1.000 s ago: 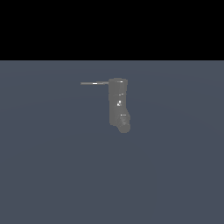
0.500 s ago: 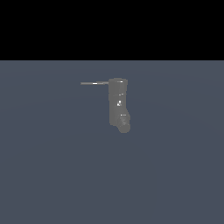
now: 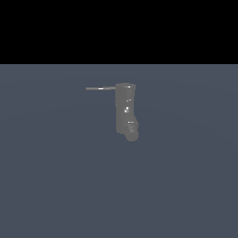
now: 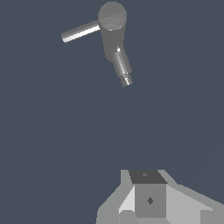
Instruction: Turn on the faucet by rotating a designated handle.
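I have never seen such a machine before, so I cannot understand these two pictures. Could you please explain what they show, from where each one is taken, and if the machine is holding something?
These are computer-rendered pictures of a simulated robot arm.

The exterior view comes from a camera off the arm. It shows a flat blue-grey floor with one object on it: a small dark grey faucet. A thin grey rod, the handle, sticks out sideways from its top, toward the exterior view's left. The arm itself does not appear in this picture.

The wrist view comes from a camera mounted on the arm, looking down past its own hand. The pale grey blocky shape at the edge is part of the gripper. Only one of its fingertips is visible, so I cannot tell whether it is open or shut. The faucet and handle lie well away from it, so nothing is touched or held.
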Robot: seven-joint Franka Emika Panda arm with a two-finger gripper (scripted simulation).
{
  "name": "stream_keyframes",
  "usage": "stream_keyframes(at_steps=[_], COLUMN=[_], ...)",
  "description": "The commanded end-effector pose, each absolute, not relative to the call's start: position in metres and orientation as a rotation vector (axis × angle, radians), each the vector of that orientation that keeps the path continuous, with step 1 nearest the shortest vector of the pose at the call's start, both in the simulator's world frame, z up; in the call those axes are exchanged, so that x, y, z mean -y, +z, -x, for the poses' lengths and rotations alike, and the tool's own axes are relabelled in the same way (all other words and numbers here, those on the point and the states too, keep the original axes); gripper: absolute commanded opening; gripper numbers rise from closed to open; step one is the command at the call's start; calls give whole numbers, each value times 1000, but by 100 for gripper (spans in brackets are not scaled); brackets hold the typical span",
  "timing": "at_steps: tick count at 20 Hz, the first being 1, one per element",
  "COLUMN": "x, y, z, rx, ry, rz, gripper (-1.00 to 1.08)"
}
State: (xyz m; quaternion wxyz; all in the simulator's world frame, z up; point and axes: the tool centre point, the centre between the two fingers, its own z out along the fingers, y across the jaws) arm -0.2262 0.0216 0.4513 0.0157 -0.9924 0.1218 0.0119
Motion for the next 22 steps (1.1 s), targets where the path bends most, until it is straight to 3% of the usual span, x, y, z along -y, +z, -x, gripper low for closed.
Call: stream_keyframes(at_steps=[1,22], x=[-32,-108], y=[442,355], z=[218,121], rx=[-449,-1076], ry=[37,28], rz=[3078,2921], gripper=[-100,-100])
